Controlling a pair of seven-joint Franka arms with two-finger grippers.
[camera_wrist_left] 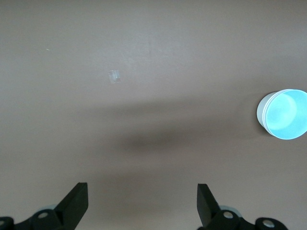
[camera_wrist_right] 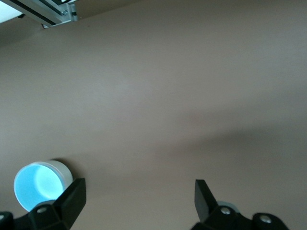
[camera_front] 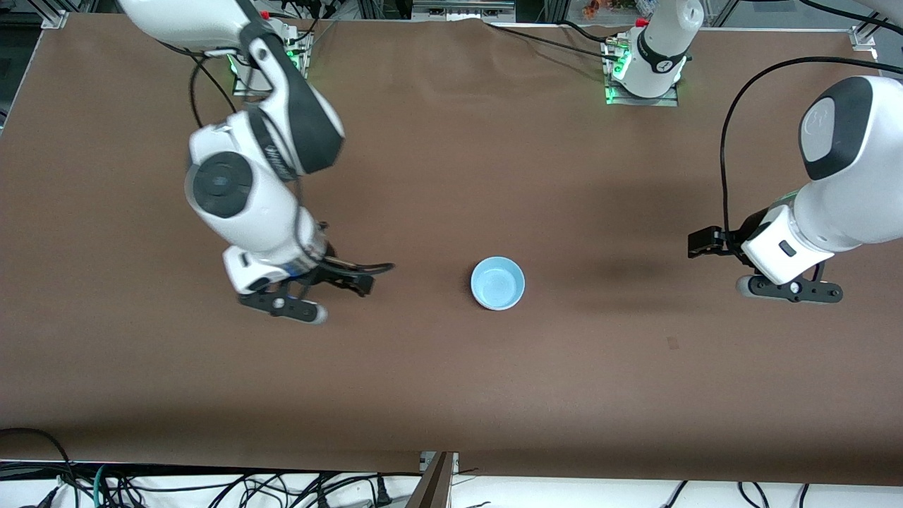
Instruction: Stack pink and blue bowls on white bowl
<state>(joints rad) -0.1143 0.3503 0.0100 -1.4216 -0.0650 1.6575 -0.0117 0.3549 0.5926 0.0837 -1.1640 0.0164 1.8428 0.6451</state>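
Observation:
A light blue bowl (camera_front: pixel 497 281) sits near the middle of the table as the top of a stack. The left wrist view (camera_wrist_left: pixel 286 115) and the right wrist view (camera_wrist_right: pixel 37 184) show it too. Under it a white bowl's wall (camera_wrist_left: pixel 262 111) (camera_wrist_right: pixel 65 170) shows. No pink bowl is visible; it may be hidden inside the stack. My left gripper (camera_front: pixel 790 289) (camera_wrist_left: pixel 142 201) is open and empty over bare table toward the left arm's end. My right gripper (camera_front: pixel 282 307) (camera_wrist_right: pixel 139 199) is open and empty over bare table toward the right arm's end.
The table is covered by a brown cloth (camera_front: pixel 451 395). A small pale mark (camera_front: pixel 672 343) (camera_wrist_left: pixel 114 75) lies on it between the stack and the left gripper, nearer the front camera. Cables hang below the table's front edge (camera_front: pixel 211 487).

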